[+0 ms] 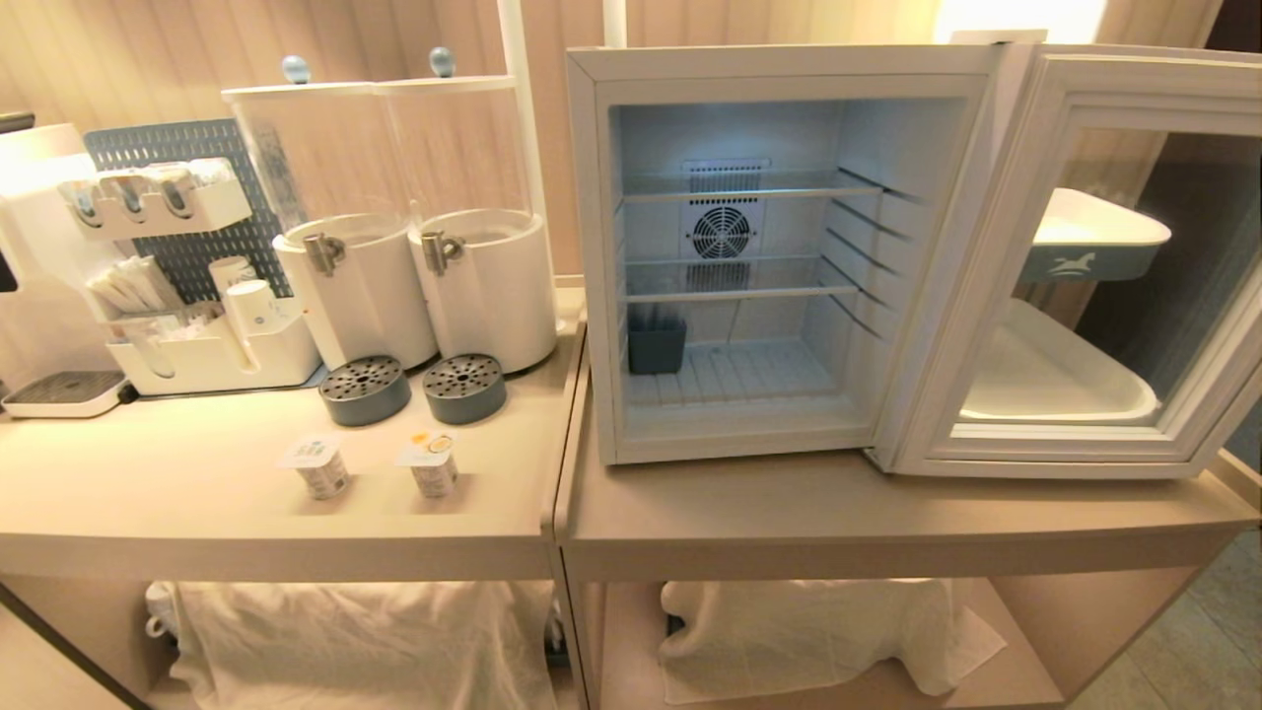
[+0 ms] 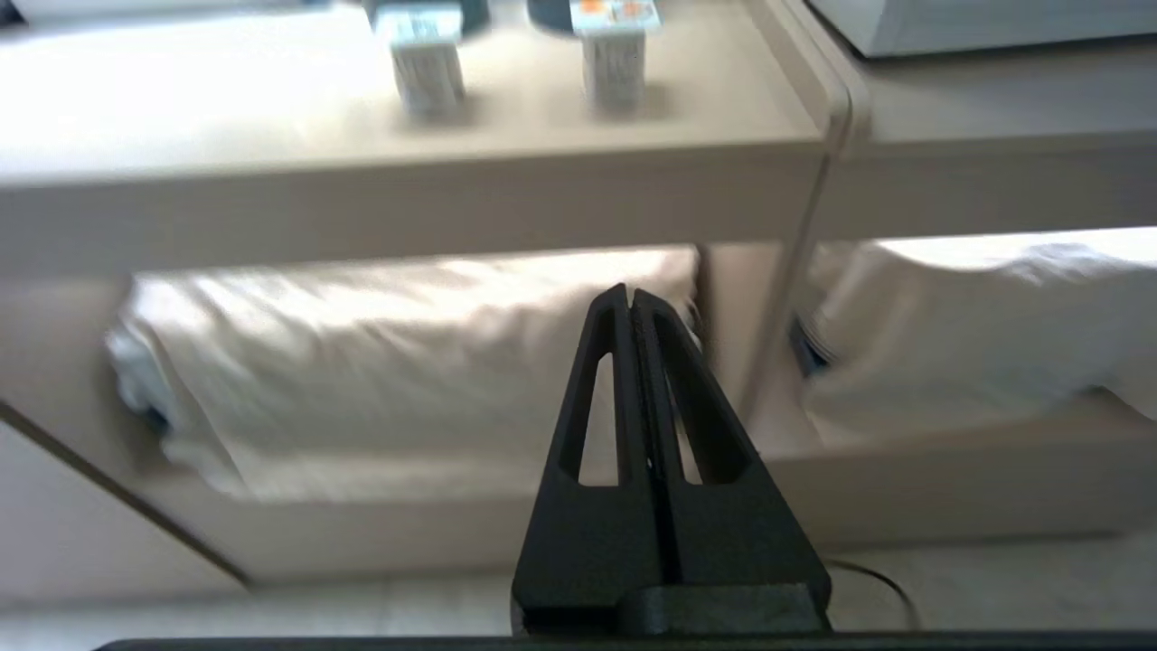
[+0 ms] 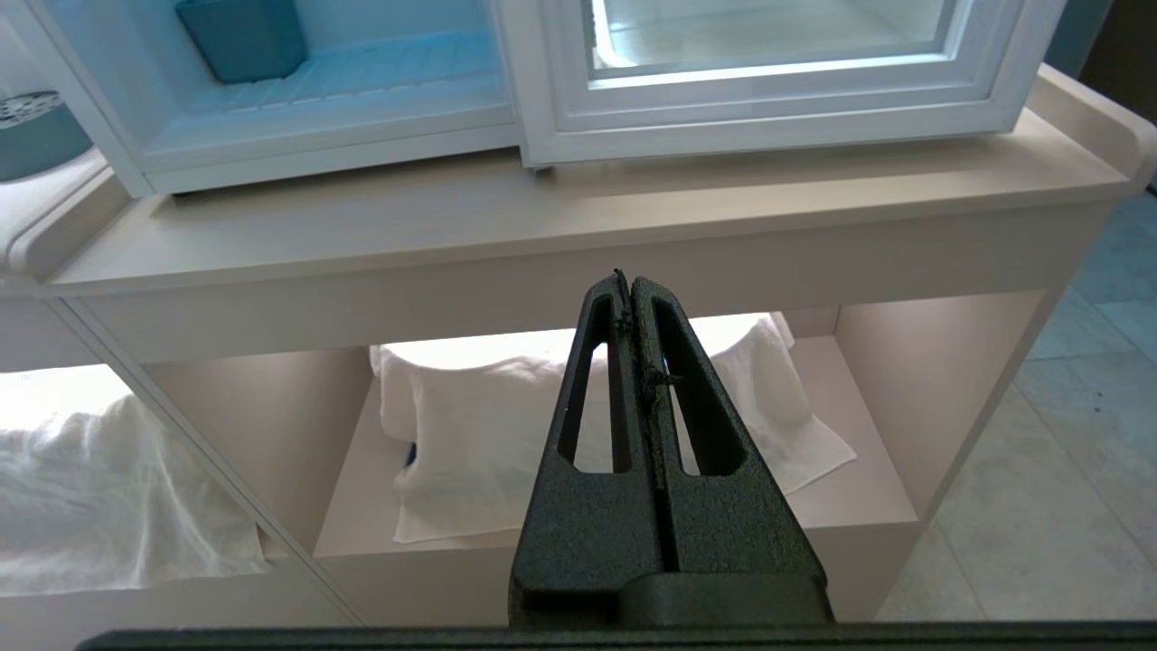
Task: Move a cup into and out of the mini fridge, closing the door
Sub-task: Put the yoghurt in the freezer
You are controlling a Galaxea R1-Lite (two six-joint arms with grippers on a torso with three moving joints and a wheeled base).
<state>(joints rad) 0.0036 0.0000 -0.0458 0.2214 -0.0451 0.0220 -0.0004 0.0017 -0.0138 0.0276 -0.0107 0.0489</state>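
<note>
The white mini fridge [image 1: 592, 256] stands on the right table with its door [image 1: 1085, 449] swung wide open to the right. Clear shelves and a small grey bin [image 1: 656, 340] show inside. Two small sealed cups [image 1: 320, 466] [image 1: 432, 461] stand on the left table, in front of the dispensers. Neither arm shows in the head view. My left gripper [image 2: 628, 294] is shut and empty, low before the left table's lower shelf, with the cups [image 2: 425, 59] [image 2: 615, 54] above it. My right gripper [image 3: 625, 280] is shut and empty, below the front edge of the table under the fridge [image 3: 334, 149] and door [image 3: 777, 117].
Two clear cylindrical dispensers [image 1: 360, 266] [image 1: 488, 256] with grey drip trays [image 1: 365, 390] [image 1: 464, 387] stand left of the fridge. A condiment rack [image 1: 197, 345] sits at the far left. White cloths [image 1: 365, 631] [image 1: 808, 621] lie on the lower shelves.
</note>
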